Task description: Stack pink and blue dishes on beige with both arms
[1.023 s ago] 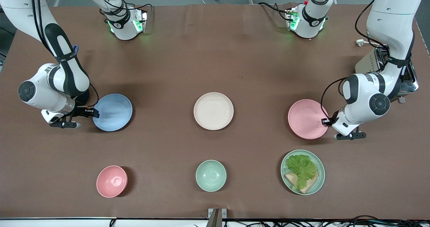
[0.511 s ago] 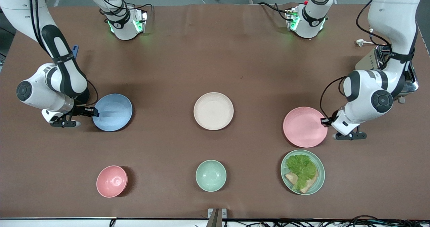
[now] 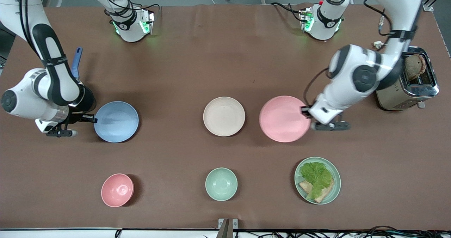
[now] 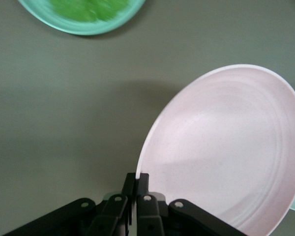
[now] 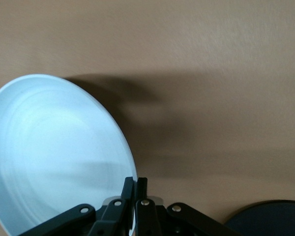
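Observation:
The beige plate (image 3: 224, 116) lies at the table's middle with nothing on it. My left gripper (image 3: 306, 111) is shut on the rim of the pink plate (image 3: 284, 119) and holds it tilted above the table, just beside the beige plate toward the left arm's end. The left wrist view shows the pink plate (image 4: 226, 152) with its edge pinched in that gripper (image 4: 136, 179). My right gripper (image 3: 92, 119) is shut on the rim of the blue plate (image 3: 116, 121), toward the right arm's end. The right wrist view shows the blue plate (image 5: 54, 152) clamped in that gripper (image 5: 136, 183), with its shadow on the table.
Near the front camera stand a pink bowl (image 3: 117, 190), a pale green bowl (image 3: 221, 184) and a green plate (image 3: 317, 180) with lettuce and toast. A toaster (image 3: 408, 84) holding bread sits at the left arm's end. A blue-handled tool (image 3: 75, 62) lies by the right arm.
The left arm has carried the pink plate sideways, close to the beige plate, uncovering the toaster. The right arm rose slightly and now has the blue plate in its grip.

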Robot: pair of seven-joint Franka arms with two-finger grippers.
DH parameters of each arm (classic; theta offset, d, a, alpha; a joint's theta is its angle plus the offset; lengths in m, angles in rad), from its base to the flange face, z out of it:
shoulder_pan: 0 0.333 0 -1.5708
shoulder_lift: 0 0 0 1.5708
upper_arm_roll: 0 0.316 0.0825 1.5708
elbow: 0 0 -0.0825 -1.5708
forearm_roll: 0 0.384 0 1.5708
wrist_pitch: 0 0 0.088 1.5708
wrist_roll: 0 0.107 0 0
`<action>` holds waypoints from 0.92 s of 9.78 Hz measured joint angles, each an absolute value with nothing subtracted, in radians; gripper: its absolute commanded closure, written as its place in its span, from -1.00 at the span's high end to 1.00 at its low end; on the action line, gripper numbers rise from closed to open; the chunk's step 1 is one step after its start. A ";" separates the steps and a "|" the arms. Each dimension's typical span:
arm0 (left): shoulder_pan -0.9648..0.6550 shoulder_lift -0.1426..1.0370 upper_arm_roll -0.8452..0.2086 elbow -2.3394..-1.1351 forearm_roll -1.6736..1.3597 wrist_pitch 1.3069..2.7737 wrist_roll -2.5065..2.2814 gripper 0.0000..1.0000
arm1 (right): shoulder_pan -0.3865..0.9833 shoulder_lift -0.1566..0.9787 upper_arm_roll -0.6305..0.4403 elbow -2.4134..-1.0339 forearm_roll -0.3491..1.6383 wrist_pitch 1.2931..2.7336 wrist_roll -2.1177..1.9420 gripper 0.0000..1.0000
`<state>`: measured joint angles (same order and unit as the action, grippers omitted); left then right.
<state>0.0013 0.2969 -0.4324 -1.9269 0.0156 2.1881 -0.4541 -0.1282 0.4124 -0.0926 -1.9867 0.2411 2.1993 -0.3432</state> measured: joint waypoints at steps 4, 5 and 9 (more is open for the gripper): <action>-0.203 0.449 -0.453 -1.827 0.019 2.225 -0.642 -1.00 | -0.124 0.395 -0.090 -1.720 0.242 1.857 -0.316 -0.99; -0.226 0.489 -0.452 -1.821 0.020 2.262 -0.644 -1.00 | -0.111 0.395 -0.086 -1.692 0.244 1.831 -0.295 -0.99; -0.255 0.619 -0.451 -1.813 0.045 2.403 -0.645 -0.99 | 0.055 0.385 -0.062 -1.678 0.250 1.876 -0.168 -0.99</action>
